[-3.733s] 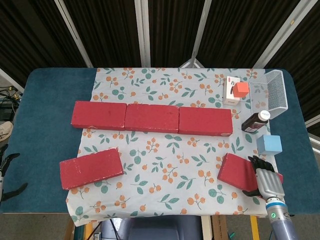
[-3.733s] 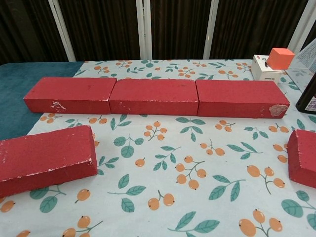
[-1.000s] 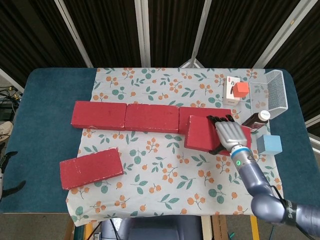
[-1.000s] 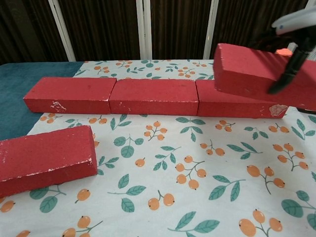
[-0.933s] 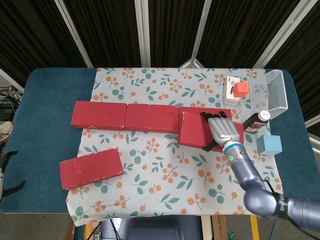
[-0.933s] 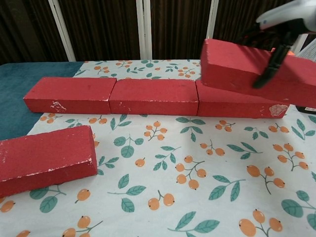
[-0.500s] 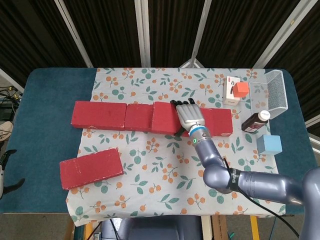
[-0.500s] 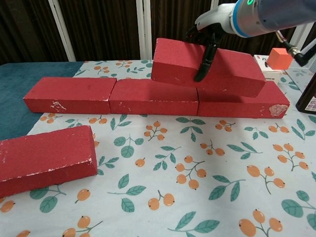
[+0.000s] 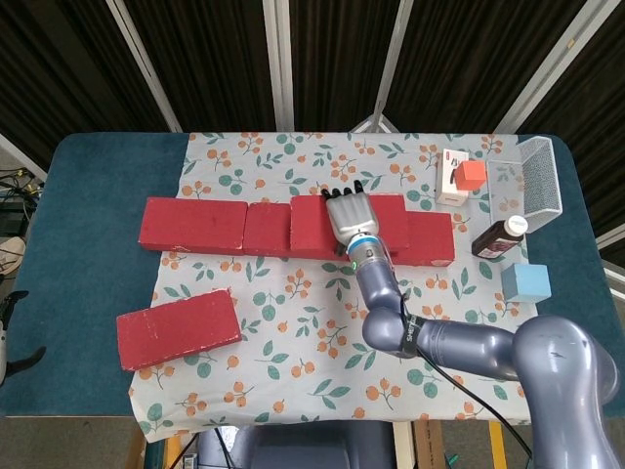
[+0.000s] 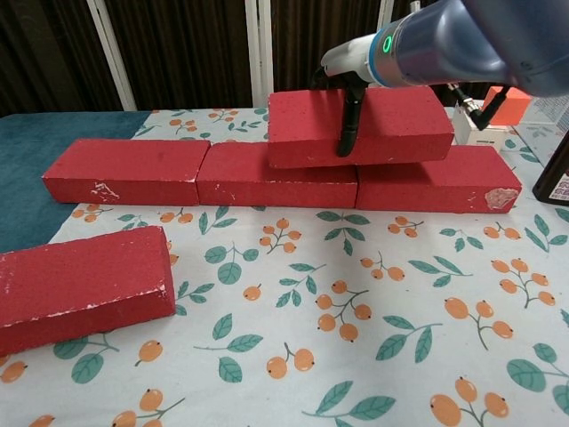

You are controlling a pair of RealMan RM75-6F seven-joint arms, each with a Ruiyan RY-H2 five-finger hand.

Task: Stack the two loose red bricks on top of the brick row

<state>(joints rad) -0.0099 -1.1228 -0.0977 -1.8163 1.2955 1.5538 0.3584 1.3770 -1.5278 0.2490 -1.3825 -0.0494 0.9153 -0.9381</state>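
Observation:
Three red bricks form the brick row (image 9: 195,226) (image 10: 133,169) across the flowered cloth. A loose red brick (image 9: 311,223) (image 10: 400,124) is held just above the row, straddling the middle and right bricks. My right hand (image 9: 352,217) (image 10: 348,89) grips this upper brick from above, one dark finger reaching down its front face. The other loose red brick (image 9: 178,327) (image 10: 82,286) lies on the cloth at the near left. My left hand appears at the far left edge of the head view.
At the right stand a white box (image 9: 451,181) with an orange cube (image 9: 472,174) (image 10: 504,104) on it, a wire basket (image 9: 541,184), a dark bottle (image 9: 500,237) and a blue cube (image 9: 525,282). The cloth (image 9: 332,342) covers a teal table (image 9: 78,254).
My right hand lifted the brick from the near right, carried it left and up over the row, and in the last half second levelled it down towards the middle and right bricks.

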